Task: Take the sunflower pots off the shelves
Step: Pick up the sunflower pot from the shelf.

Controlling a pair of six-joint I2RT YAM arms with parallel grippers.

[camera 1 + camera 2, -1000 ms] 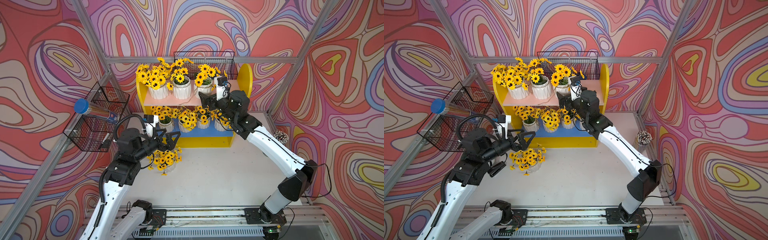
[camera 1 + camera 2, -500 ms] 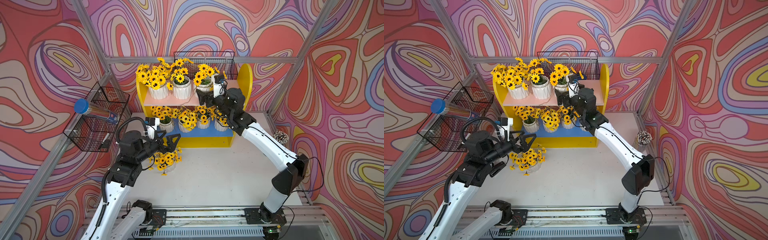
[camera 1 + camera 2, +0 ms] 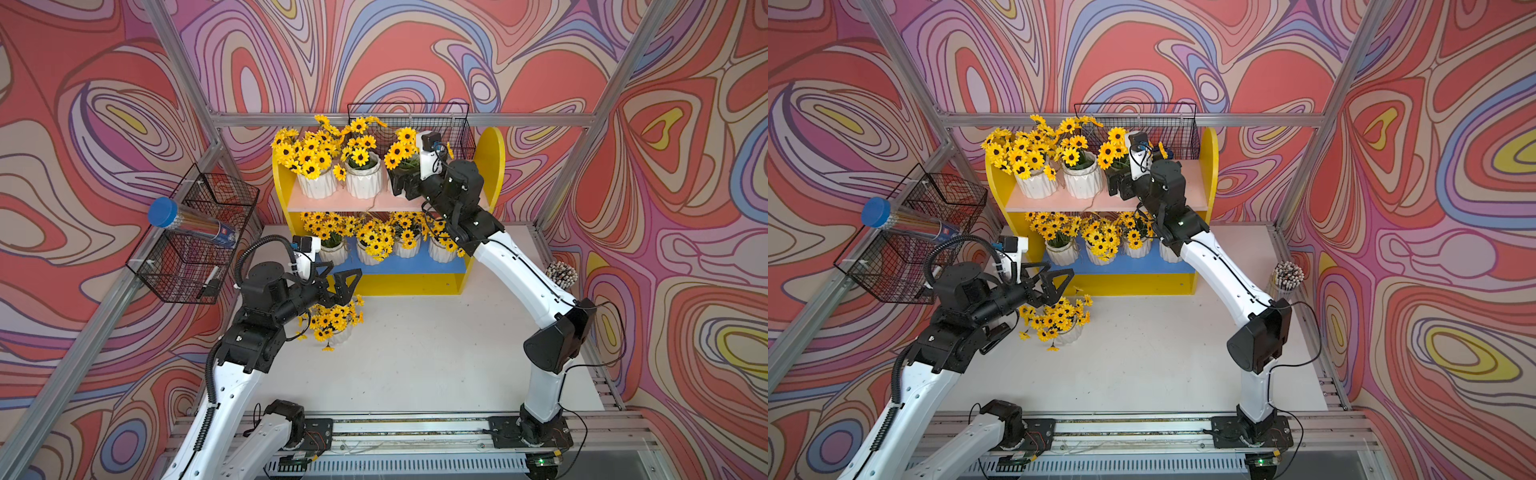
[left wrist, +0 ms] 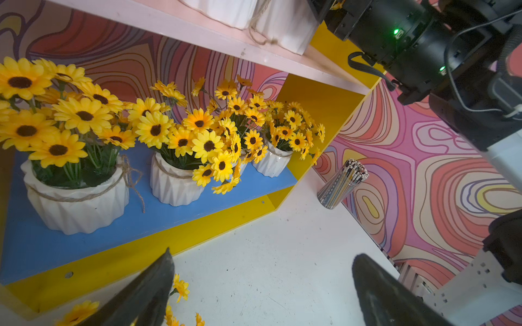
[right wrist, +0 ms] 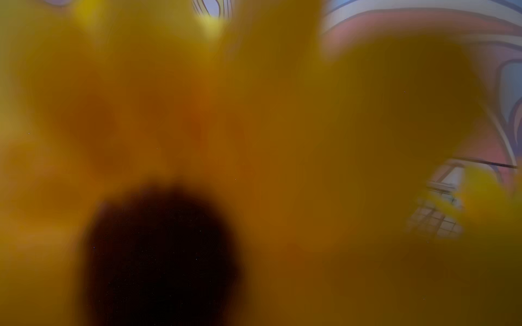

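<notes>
The shelves (image 3: 492, 166) (image 3: 1187, 195) hold sunflower pots on both boards. Two upper pots (image 3: 318, 185) (image 3: 363, 180) stand free. The third upper pot (image 3: 401, 153) (image 3: 1111, 151) has my right gripper (image 3: 400, 187) (image 3: 1117, 187) open at its body, which is hidden; whether the fingers touch it I cannot tell. A blurred sunflower (image 5: 169, 169) fills the right wrist view. Several pots (image 3: 368, 253) (image 4: 76, 197) sit on the blue board. One pot (image 3: 336, 328) (image 3: 1059, 328) stands on the table, just under my open, empty left gripper (image 3: 343, 282) (image 3: 1054, 282) (image 4: 262, 282).
A black wire basket (image 3: 195, 241) on the left wall holds a blue-capped tube (image 3: 187, 224). Another basket (image 3: 409, 124) hangs on the back wall above the shelves. A clear cup of pencils (image 3: 561, 274) (image 4: 341, 180) stands at the table's right edge.
My right gripper has moved up and left along the upper board onto the rightmost upper pot. The left arm has barely moved, its gripper still open over the table pot.
</notes>
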